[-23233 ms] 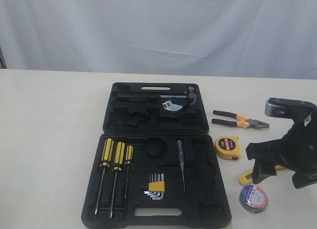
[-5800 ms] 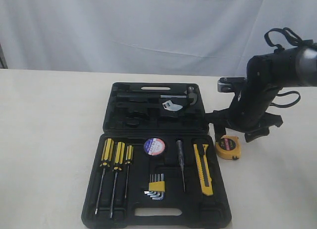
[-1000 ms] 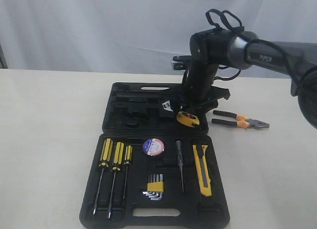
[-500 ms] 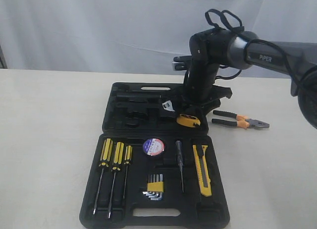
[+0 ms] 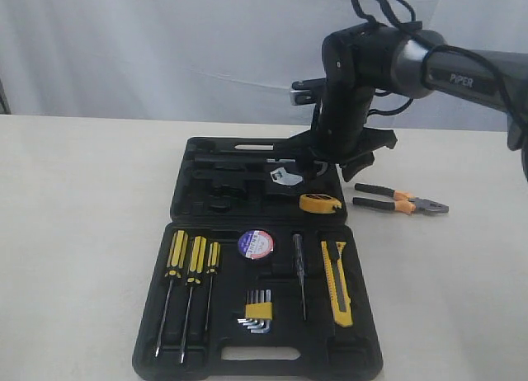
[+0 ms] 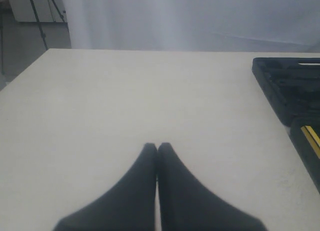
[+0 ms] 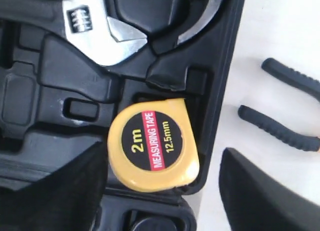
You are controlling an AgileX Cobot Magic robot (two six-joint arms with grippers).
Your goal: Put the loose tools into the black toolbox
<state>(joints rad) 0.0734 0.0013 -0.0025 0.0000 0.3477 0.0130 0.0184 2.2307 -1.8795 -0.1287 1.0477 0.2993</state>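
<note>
The tape measure (image 7: 152,146) is seen lying in a recess of the toolbox (image 5: 365,341). The right gripper (image 5: 334,161) is held open above it, empty; the left gripper (image 6: 157,147) is closed.

pale draped curtain (image 5: 165,43) behind, cream tabletop (image 5: 74,232), soft even light, tripod (image 6: 37,13) in a far corner

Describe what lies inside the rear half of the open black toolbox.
A yellow tape measure lies in a recess near the right front, with an adjustable wrench close by. The right gripper, open above them, hides the far right corner of the toolbox.
</note>
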